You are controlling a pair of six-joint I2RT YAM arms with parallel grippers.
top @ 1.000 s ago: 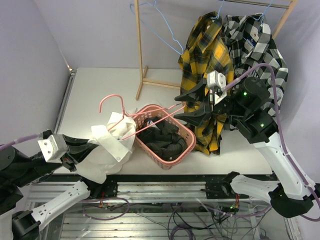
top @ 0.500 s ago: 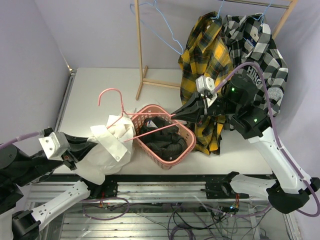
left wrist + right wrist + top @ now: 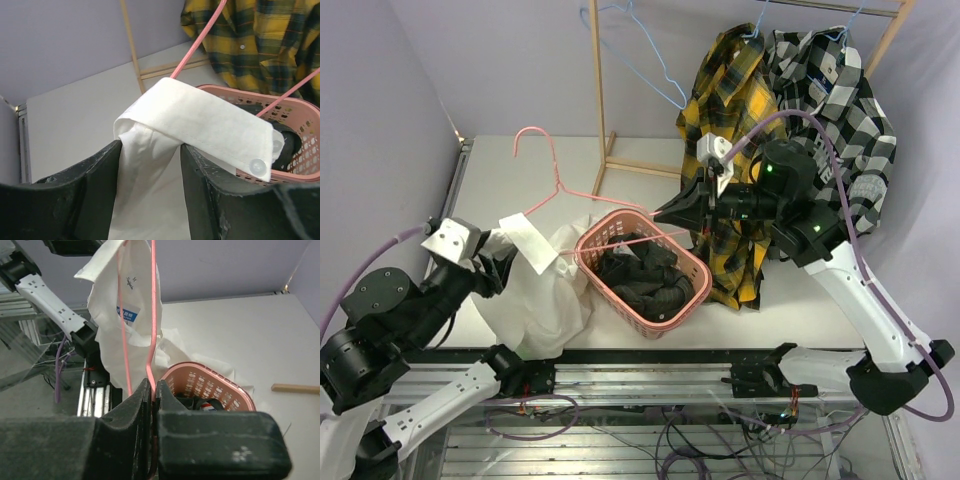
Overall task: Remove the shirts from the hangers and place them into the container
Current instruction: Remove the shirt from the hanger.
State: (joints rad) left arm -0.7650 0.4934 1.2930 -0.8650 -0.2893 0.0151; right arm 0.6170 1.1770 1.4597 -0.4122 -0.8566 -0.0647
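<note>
Dark crumpled shirt (image 3: 642, 282) in salmon-pink plastic lattice basket (image 3: 684, 304); right gripper (image 3: 662, 212) clamps pink-red wire hanger (image 3: 153, 300), left gripper (image 3: 150, 155) apart around plain white shirt (image 3: 200, 120); yellow-and-black plaid shirt (image 3: 730, 110), black-and-white checked shirt (image 3: 832, 90) left hanging.

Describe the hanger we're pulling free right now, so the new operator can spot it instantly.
Find the salmon-pink basket mid-table. A thin wire hanger runs from the right end effector across its rim into the white shirt. It alone is pink; the hangers on the wooden rack are light blue.

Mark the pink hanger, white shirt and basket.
pink hanger (image 3: 154, 300), right wrist view, straight wire section.
white shirt (image 3: 200, 125), left wrist view, folded collar.
pink laundry basket (image 3: 616, 293), top external view, near-left lattice wall.
</note>
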